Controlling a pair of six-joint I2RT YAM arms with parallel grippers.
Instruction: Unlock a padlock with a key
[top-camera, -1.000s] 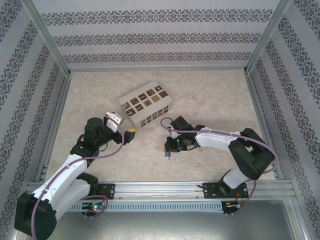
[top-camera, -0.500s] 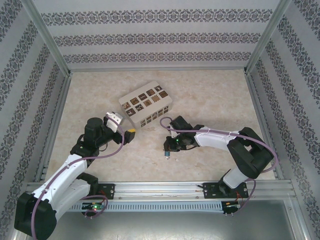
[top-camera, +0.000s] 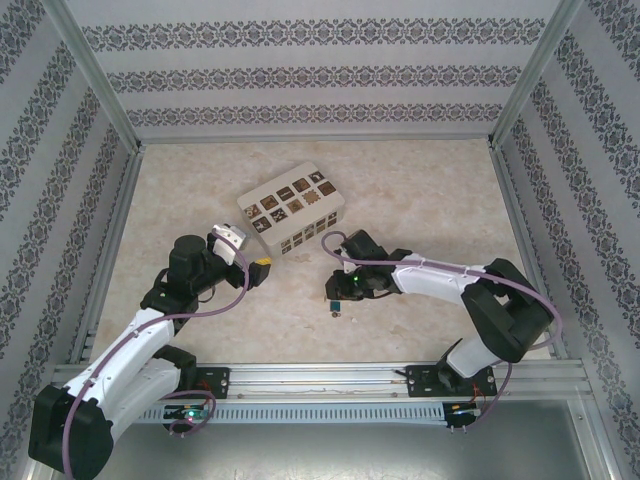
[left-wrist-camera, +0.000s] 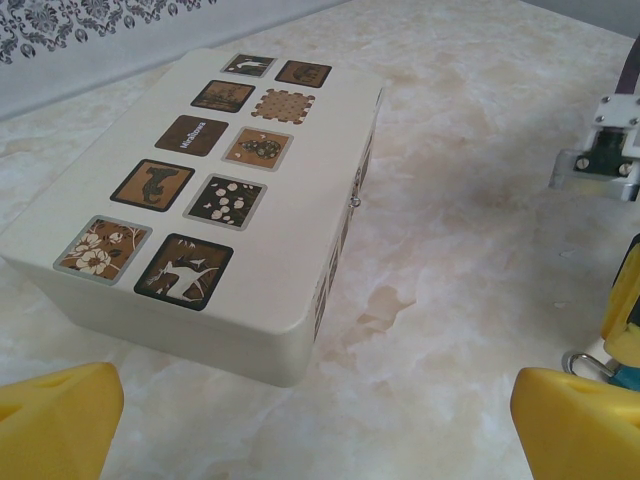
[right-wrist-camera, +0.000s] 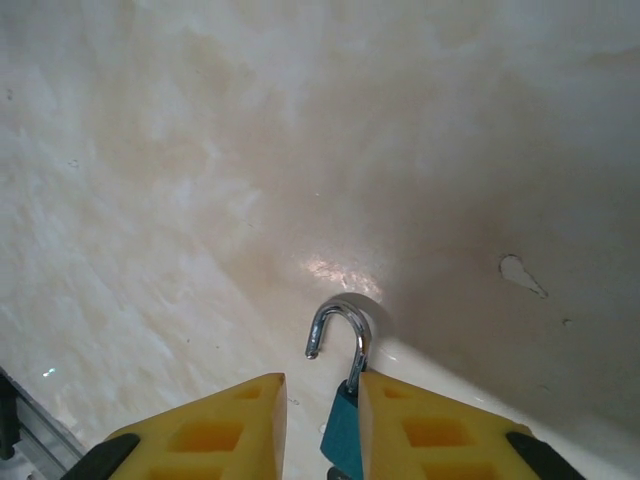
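The padlock (right-wrist-camera: 344, 438) has a blue body and a silver shackle (right-wrist-camera: 341, 322) whose free end hangs loose. It stands between the yellow fingers of my right gripper (right-wrist-camera: 320, 388), leaning on the right finger (right-wrist-camera: 420, 430), with a gap to the left finger. In the top view the padlock (top-camera: 336, 308) sits on the table just under the right gripper (top-camera: 342, 295). The key's round head shows at the bottom end of the padlock's body. My left gripper (left-wrist-camera: 315, 430) is open over bare table, close to the white box's near corner; from above the left gripper (top-camera: 256, 268) is left of the padlock.
A white box (top-camera: 292, 207) with dark patterned squares lies behind both grippers, and its lid (left-wrist-camera: 220, 190) takes up the left part of the left wrist view. Patterned walls and metal rails enclose the marble table (top-camera: 420, 190).
The right gripper's jaws have parted from shut to slightly apart, and the arm has shifted a little. The padlock stays in about the same spot. The left arm has not moved.
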